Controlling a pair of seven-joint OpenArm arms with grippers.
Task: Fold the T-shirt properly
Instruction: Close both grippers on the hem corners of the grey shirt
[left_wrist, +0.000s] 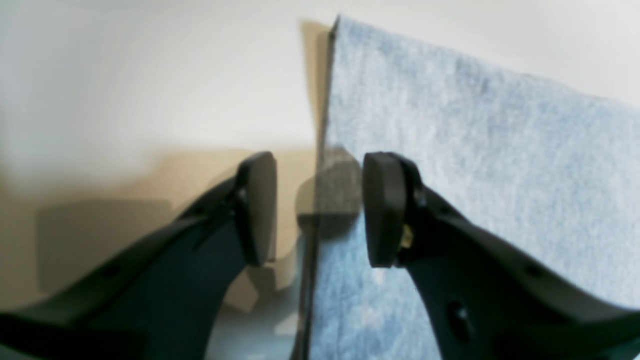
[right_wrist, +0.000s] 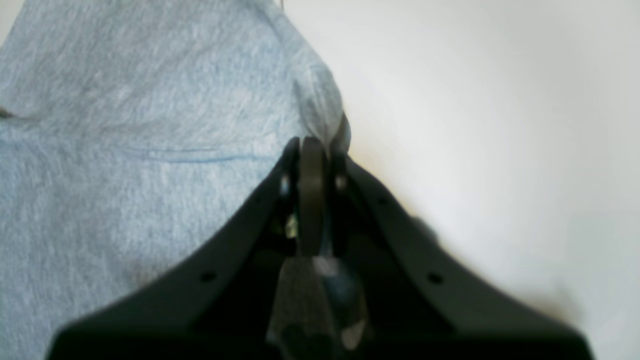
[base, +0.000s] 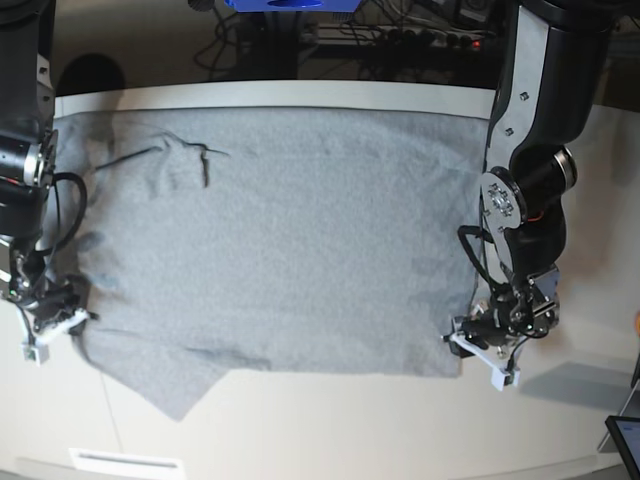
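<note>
Here the T-shirt (base: 290, 240) lies spread nearly flat across the white bench (base: 330, 430), plain grey side up, filling most of the base view from one arm to the other. Small wrinkles and dark folds sit near its far corner on that view's left, and a loose flap hangs toward the near edge of the bench on the same side.

Right end effector (right_wrist: 320, 150): pads pressed together, pinching a bunched bit of the shirt's edge; the fabric puckers up into the closed tips in the right wrist view. In the base view this end effector (base: 45, 320) sits low at the shirt's side edge on that view's left.

Left end effector (left_wrist: 319, 207): jaws stand wide apart, nothing between them, straddling the straight edge of the shirt (left_wrist: 450, 150), one pad over bare bench (left_wrist: 150, 90), the other over cloth. Whether the pads touch the surface I can't tell; its shadow falls right on the edge. In the base view it (base: 485, 345) is at the shirt's near corner on that view's right.
</note>
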